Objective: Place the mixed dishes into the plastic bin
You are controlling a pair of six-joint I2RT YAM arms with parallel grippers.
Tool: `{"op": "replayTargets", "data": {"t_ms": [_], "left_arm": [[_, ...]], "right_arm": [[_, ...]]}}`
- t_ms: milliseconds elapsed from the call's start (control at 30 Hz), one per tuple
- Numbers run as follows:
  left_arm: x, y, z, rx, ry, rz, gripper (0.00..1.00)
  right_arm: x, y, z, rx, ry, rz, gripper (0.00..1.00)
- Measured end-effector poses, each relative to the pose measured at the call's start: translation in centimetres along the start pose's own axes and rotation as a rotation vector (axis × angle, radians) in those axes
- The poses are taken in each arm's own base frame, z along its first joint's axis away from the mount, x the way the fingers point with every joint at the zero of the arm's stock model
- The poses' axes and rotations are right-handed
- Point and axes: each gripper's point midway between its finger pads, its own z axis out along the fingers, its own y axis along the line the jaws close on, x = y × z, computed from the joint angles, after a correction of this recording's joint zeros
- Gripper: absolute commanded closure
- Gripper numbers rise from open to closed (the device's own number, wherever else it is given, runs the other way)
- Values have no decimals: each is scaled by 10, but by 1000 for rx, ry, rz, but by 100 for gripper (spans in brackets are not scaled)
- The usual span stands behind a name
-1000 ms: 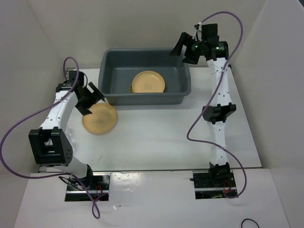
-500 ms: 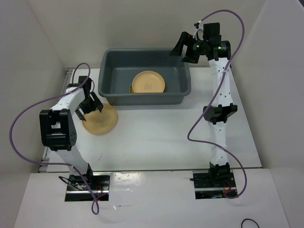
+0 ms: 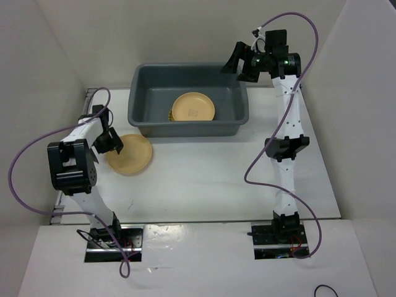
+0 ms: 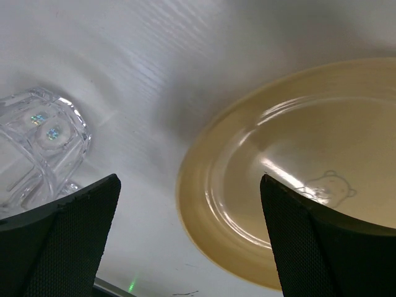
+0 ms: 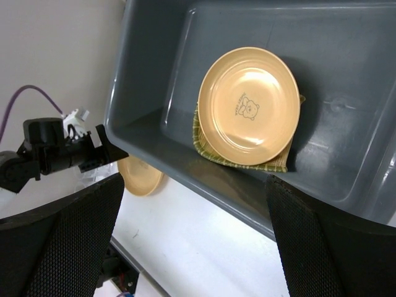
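Note:
The dark grey plastic bin [image 3: 141, 99] stands at the back of the table. Inside it one orange-yellow plate [image 3: 193, 106] lies on the yellow slatted tray [image 5: 272, 162], whose edge shows under it. The second plate [image 3: 131, 154] lies on the table left of the bin. My left gripper [image 3: 106, 142] is open and low at this plate's left edge; in the left wrist view the plate's rim [image 4: 204, 204] lies between the fingers [image 4: 68, 241]. My right gripper [image 3: 240, 63] is open and empty, high above the bin's back right corner.
A clear glass object [image 4: 40, 139] sits on the table just left of the loose plate. White walls close the table at the back and both sides. The left arm's purple cable loops out over the table's left edge.
My left gripper has swung left and down, from over the loose plate's upper edge to its left rim. The right arm has hardly moved.

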Motion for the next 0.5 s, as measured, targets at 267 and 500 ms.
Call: {"op": "replayTargets", "data": {"t_ms": [267,500], "left_arm": [[27,2,22,81,95,-16,0],[30,-26,25,234,114,-22,15]], "right_arm": [[1,2,0,-12,5,3,1],[1,4,-1,-23,9,3,1]]}}
